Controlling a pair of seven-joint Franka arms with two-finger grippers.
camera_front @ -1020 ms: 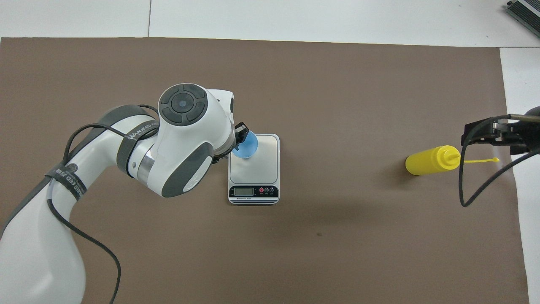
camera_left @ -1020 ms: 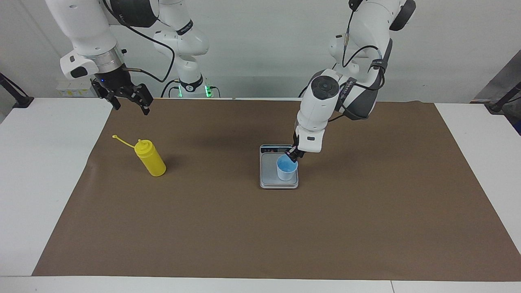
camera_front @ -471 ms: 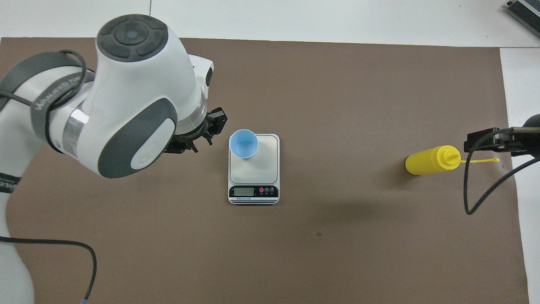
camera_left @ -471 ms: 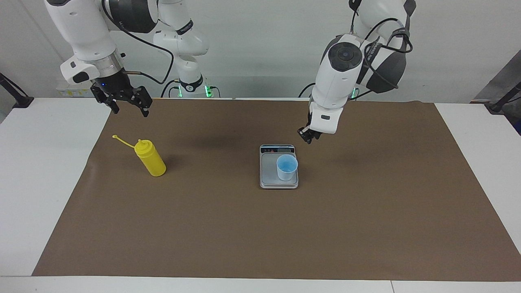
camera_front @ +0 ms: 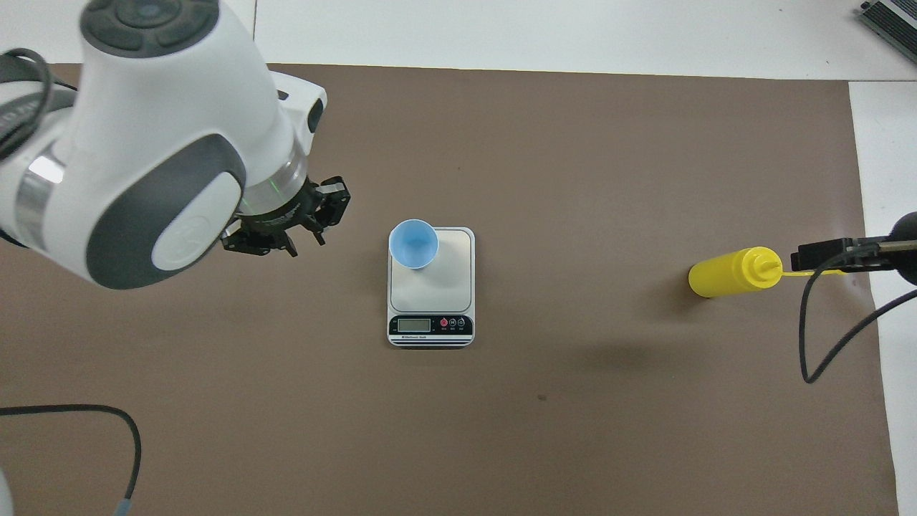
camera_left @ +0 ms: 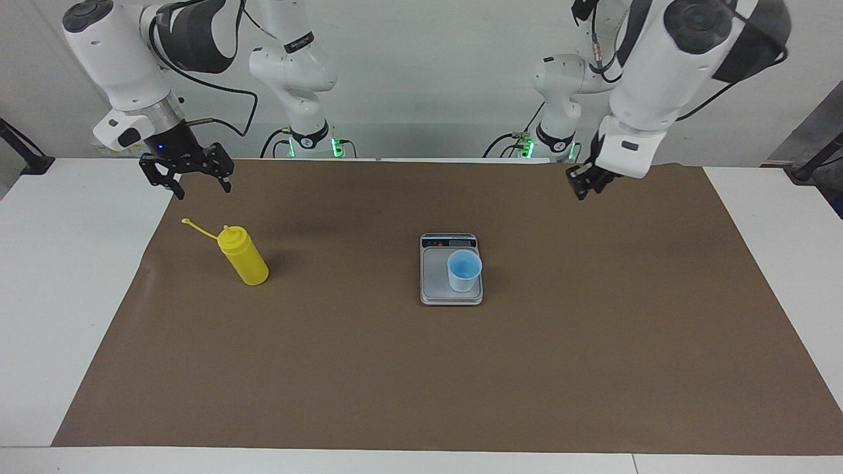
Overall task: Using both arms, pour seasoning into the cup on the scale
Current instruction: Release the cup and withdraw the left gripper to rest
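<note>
Both arms (camera_left: pixel 649 79) are glossy white with dark grey joint patches and round grey end caps. Loose black cables (camera_left: pixel 217 79) trail along them. Each ends in a black claw (camera_left: pixel 186 172), and green lights glow at the bases (camera_left: pixel 315 146).

**My Work Surface and Surroundings**

I work at a white table (camera_left: pixel 79 296) covered by a brown mat (camera_left: pixel 421 368) that leaves white margins at both ends. A plain white wall (camera_left: pixel 428 72) stands at my back. Lighting is even and diffuse.
</note>
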